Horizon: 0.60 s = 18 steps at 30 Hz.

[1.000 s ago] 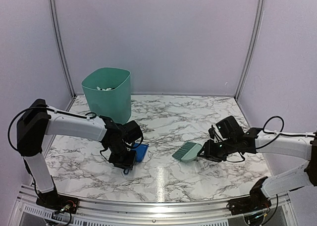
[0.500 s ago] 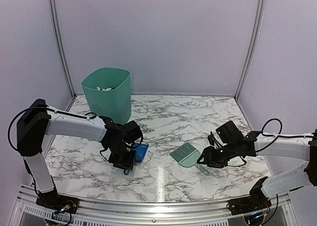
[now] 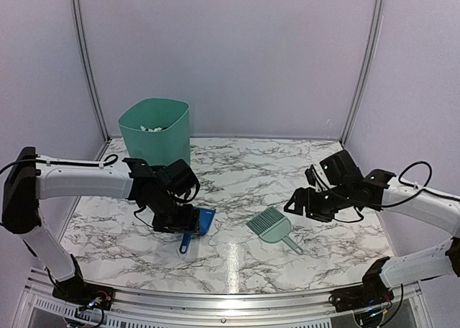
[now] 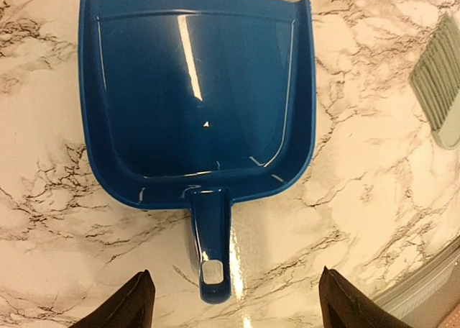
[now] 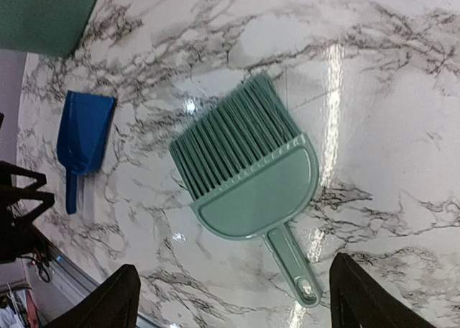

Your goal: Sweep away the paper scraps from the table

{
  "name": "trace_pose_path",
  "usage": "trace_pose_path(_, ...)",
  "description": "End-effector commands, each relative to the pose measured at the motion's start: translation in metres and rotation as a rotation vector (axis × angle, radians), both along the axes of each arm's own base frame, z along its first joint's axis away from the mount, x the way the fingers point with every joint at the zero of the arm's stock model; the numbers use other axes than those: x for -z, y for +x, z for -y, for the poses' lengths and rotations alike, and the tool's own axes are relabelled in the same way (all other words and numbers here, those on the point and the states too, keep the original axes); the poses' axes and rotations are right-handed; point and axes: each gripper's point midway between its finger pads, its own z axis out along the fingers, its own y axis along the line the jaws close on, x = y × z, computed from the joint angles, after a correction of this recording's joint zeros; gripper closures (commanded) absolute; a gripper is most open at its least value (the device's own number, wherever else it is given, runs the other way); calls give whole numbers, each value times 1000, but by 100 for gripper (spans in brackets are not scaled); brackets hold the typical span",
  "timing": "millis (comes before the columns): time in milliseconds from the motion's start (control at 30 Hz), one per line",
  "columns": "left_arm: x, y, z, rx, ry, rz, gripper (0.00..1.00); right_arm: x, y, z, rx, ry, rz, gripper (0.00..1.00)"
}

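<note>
No paper scraps visible on white marble surface (image 3: 244, 170); pale bits (image 3: 151, 129) in teal bin (image 3: 154, 144). Left gripper (image 4: 233, 303) is apart and empty, with blue plastic dustpan (image 4: 194, 98) handle pointing at it. Right gripper (image 5: 237, 295) likewise, mint-green hand brush (image 5: 248, 173) just ahead.

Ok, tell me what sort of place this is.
Probably a robot test booth, not a home: plain walls in metal framing, a railed marble-pattern table, and a staged dustpan, brush and bin.

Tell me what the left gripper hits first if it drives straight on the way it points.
The left gripper would likely meet the blue dustpan's handle first, lying just ahead between its open fingers on the table. Depth is unclear.
</note>
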Motion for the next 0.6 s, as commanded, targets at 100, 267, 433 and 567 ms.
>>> trace_pose_path(100, -63, 19, -10, -30, -41, 175, 2, -76, 28, 4, 18, -18, 210, 3)
trace_pose_path(267, -114, 40, -31, -59, -39, 383, 1, -121, 46, 14, 69, -40, 355, 2)
trace_pose_path(433, -162, 53, -66, -68, 20, 607, 1, -169, 62, 32, 154, -87, 517, 2)
trace_pose_path(567, -197, 58, -97, -87, 86, 771, 1, -203, 66, 38, 168, -84, 622, 1)
